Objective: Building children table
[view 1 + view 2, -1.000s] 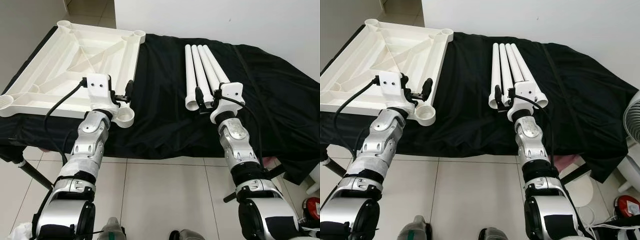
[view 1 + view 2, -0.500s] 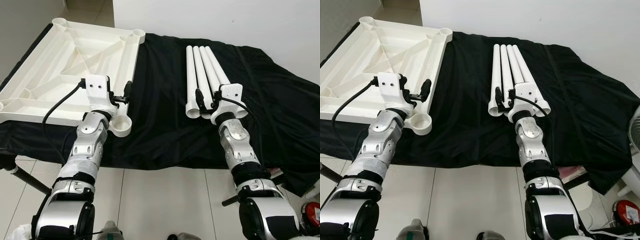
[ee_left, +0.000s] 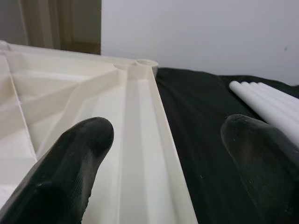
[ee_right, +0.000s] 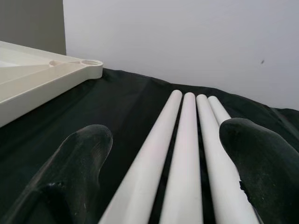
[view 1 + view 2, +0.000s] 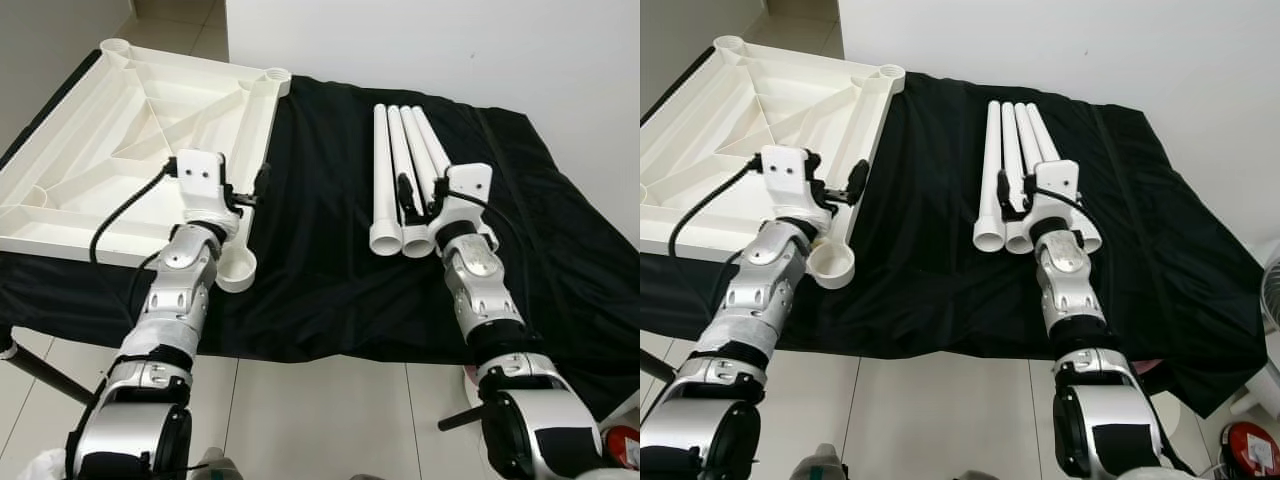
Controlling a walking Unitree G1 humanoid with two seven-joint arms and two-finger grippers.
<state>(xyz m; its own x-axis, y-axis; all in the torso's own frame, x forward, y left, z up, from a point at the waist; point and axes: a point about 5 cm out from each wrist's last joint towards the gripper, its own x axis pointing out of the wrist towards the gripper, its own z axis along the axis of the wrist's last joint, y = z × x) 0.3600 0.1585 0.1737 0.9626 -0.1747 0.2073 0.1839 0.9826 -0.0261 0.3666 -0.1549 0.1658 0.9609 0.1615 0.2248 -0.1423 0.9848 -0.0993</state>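
Black cloth (image 5: pixel 320 250): white tabletop (image 5: pixel 130 130), four legs (image 5: pixel 405 175); no writing.

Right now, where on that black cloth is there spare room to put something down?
The black cloth is bare between the upturned white plastic tabletop and the four white plastic tubes, and right of the tubes. It is crowded where each end effector hovers: left, right.

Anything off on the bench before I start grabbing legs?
Nothing damaged. The tabletop lies underside up, its near corner socket well back from the cloth's front edge. Four legs lie side by side, fanning slightly.
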